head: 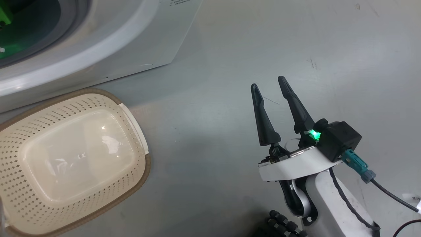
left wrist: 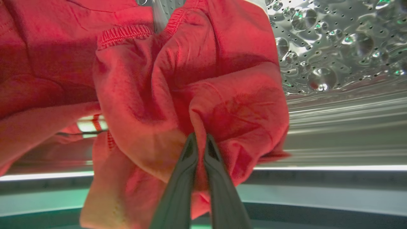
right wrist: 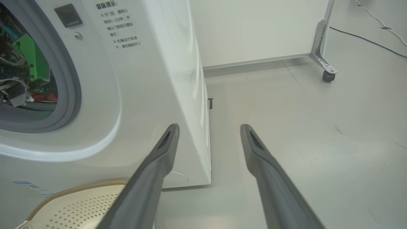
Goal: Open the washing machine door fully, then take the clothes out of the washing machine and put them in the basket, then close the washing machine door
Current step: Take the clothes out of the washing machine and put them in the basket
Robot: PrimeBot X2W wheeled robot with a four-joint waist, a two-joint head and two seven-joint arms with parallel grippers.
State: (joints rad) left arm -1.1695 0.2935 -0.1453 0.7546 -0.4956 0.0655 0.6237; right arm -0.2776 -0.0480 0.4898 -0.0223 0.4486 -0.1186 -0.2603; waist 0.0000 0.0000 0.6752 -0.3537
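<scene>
1. L gripper (left wrist: 198, 140): fingers pinched together on a fold of the clothes (left wrist: 190, 79); red fabric bunched round both tips.
2. Beyond it & to its right: steel drum (left wrist: 334, 47) wall, so clothes sit inside the washing machine (head: 115, 49).
3. R gripper (head: 267, 82): fingers apart, nothing between, over floor (head: 230, 49).
4. To R gripper's left: the basket (head: 144, 177), just beside machine front.

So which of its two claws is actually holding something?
The left gripper, pinched shut on the red clothes inside the steel drum. The right gripper hangs open and empty.
</scene>
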